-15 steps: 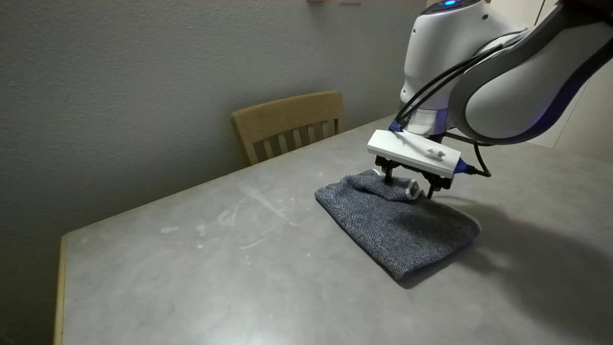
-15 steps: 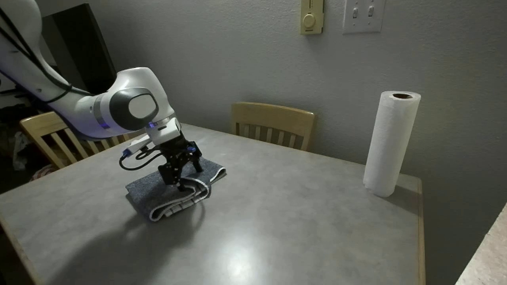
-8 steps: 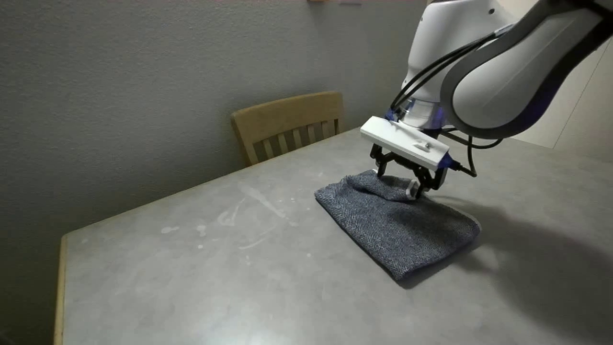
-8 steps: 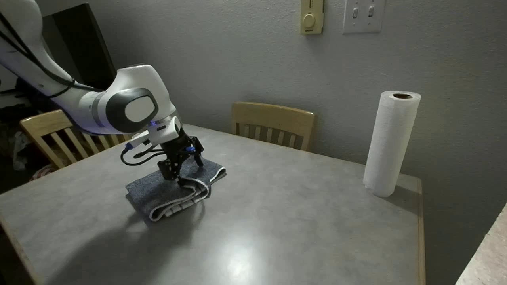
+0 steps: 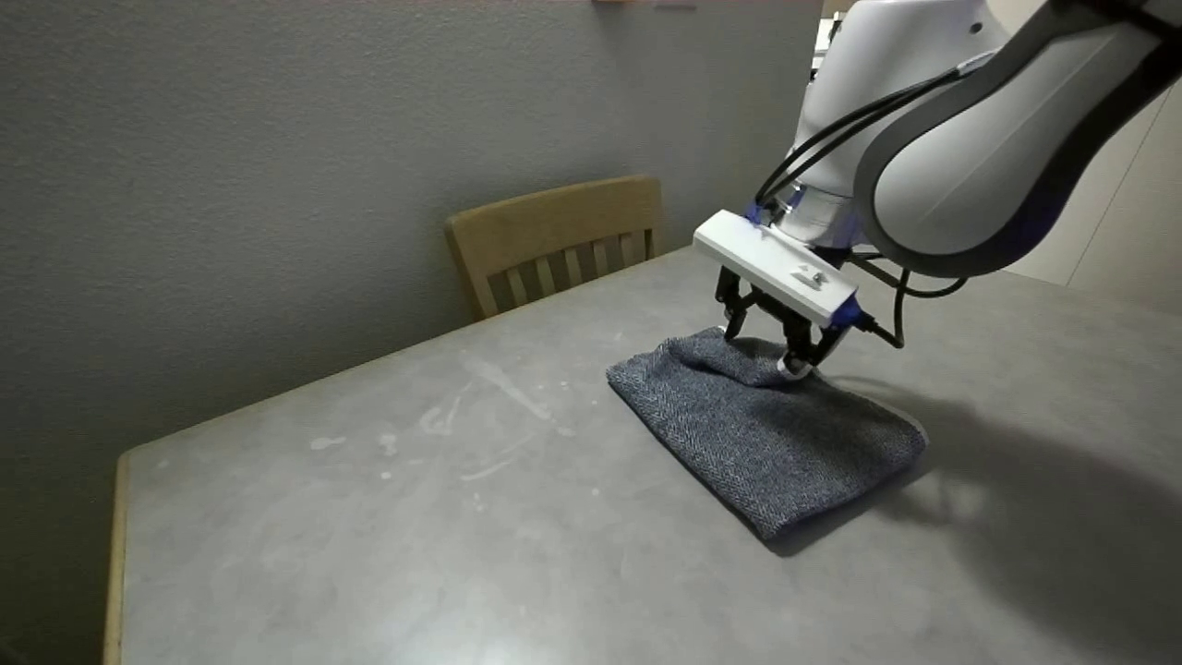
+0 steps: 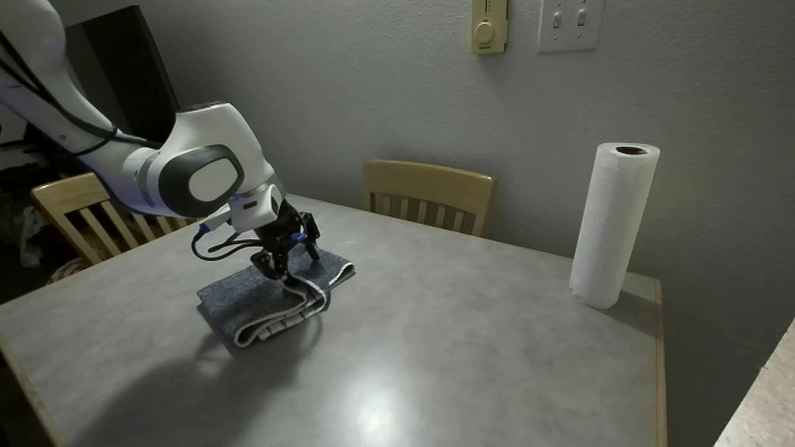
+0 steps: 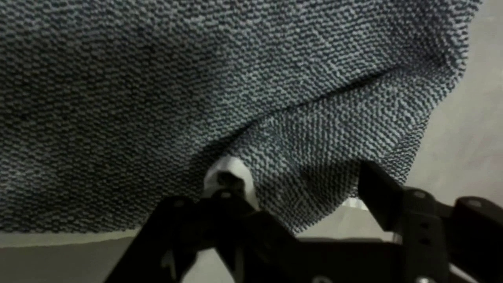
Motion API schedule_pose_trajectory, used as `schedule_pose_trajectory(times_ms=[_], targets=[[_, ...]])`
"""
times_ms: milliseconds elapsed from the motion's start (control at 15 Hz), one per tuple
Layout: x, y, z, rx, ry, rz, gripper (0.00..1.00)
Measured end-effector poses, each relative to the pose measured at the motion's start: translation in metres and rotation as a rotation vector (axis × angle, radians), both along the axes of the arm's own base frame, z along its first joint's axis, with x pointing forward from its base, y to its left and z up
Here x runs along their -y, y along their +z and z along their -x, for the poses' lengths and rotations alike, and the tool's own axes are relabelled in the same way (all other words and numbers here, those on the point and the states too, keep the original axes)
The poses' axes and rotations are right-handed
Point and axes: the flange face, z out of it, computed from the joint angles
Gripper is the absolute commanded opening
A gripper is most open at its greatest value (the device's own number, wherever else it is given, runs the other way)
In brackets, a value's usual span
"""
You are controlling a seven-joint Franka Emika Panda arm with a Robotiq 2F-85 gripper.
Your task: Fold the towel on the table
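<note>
The blue-gray towel (image 5: 776, 453) lies folded in layers on the light gray table (image 5: 416, 526). In an exterior view its white-edged layers and striped band show at the side of the towel (image 6: 242, 304). A raised flap with a white edge lies under my gripper (image 5: 764, 350). In the wrist view the gripper (image 7: 298, 179) has its jaws apart, with the raised flap of the towel (image 7: 314, 149) between them. One fingertip stands at the flap's white rolled edge, the other over its far side. Whether the fingertips press on the cloth is hard to tell.
A wooden chair (image 5: 559, 222) stands behind the table against the gray wall. In an exterior view a white paper towel roll (image 6: 615, 223) stands near the table's far corner. Another wooden chair (image 6: 93, 198) is behind the arm.
My gripper has shifted slightly left and tilted in an exterior view. Its jaws stand somewhat closer together, and the nearer finger has moved to the flap's white edge. The towel looks almost unmoved.
</note>
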Motion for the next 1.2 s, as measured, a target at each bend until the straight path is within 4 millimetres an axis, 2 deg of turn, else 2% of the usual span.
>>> schedule_pose_trajectory(times_ms=[400,533,800,1200], targets=[[-0.005,-0.001,0.001,0.0,0.002,-0.007,0.03],[-0.005,-0.001,0.001,0.0,0.003,-0.007,0.0],[0.0,0.003,0.0,0.009,0.002,0.014,0.01],[0.033,0.026,0.001,0.044,-0.036,0.048,0.01]])
